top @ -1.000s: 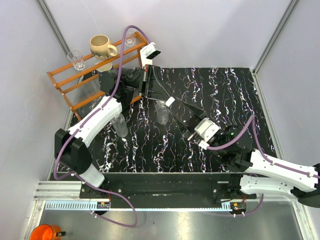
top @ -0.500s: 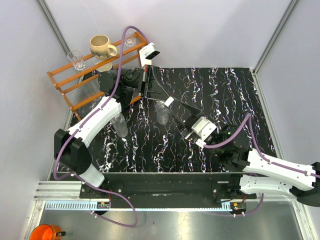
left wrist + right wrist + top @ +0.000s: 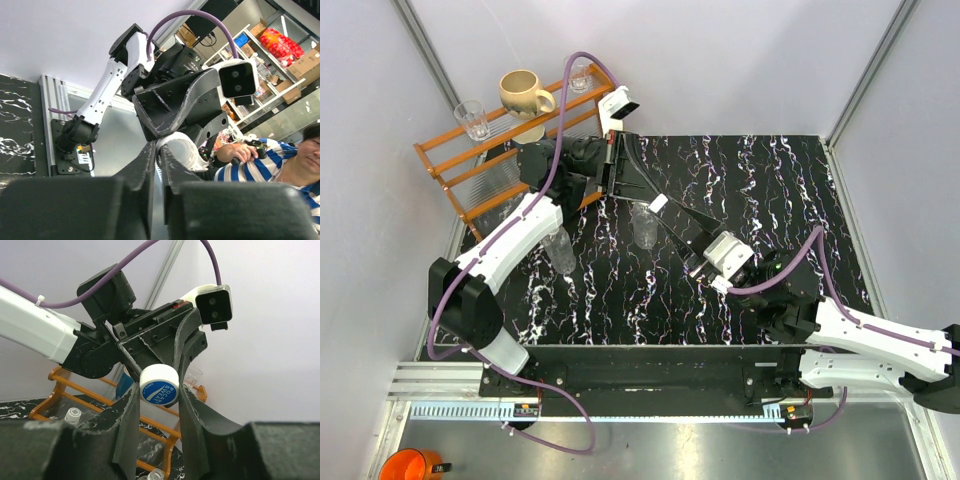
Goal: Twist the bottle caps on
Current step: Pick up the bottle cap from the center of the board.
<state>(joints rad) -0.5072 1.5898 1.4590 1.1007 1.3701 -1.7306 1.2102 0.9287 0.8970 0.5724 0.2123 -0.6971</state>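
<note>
Black marbled table (image 3: 800,180); left hand (image 3: 156,150) together; right hand (image 3: 158,391) brackets bottle cap (image 3: 159,385) "POCARI SWEAT", grip unclear.

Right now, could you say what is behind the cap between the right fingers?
The left gripper, with the orange rack beyond. The cap covers its tips, so contact cannot be seen.

Tight up front: the left gripper (image 3: 158,155) sits nose to nose with the right gripper (image 3: 159,392), and the cap (image 3: 159,385) fills the gap between the right fingers. Just below them stands a bottle (image 3: 643,227). Behind the left gripper, the wooden rack (image 3: 440,160) blocks the way. To the right gripper's right there is bare table (image 3: 790,190), with room to pass.
</note>
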